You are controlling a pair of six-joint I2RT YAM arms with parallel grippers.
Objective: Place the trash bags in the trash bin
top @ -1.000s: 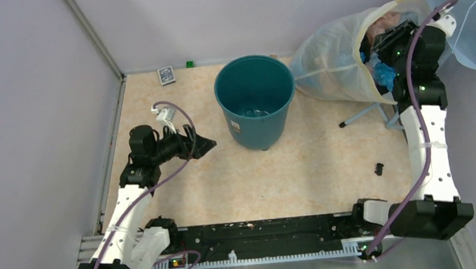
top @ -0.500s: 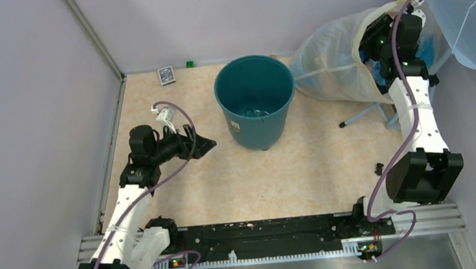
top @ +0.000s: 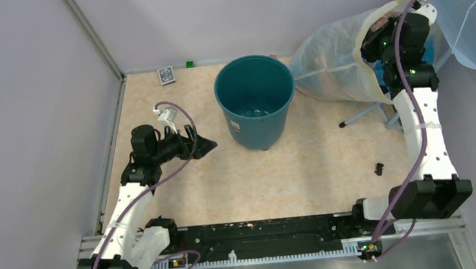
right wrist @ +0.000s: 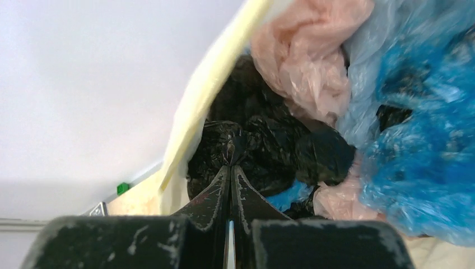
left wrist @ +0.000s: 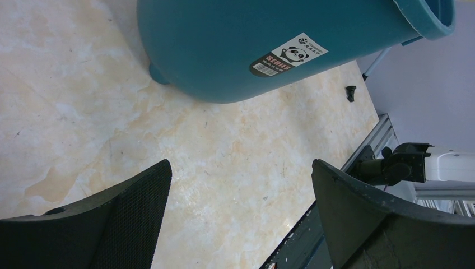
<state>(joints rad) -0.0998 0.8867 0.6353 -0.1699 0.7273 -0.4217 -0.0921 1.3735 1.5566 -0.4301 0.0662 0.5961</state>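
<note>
My left gripper (top: 201, 144) hovers wide apart and empty beside the teal trash bin (top: 248, 130). Far right, in the translucent sack's (top: 330, 68) mouth, my right gripper (right wrist: 231, 168) is pinched together on a pucker of the black trash bag (right wrist: 252, 140). I judge this the grasp step; next I must draw the bag out gently and carry it over the bin.

Pale lilac walls (top: 244, 10), beige marbled tabletop (top: 316, 166)
</note>
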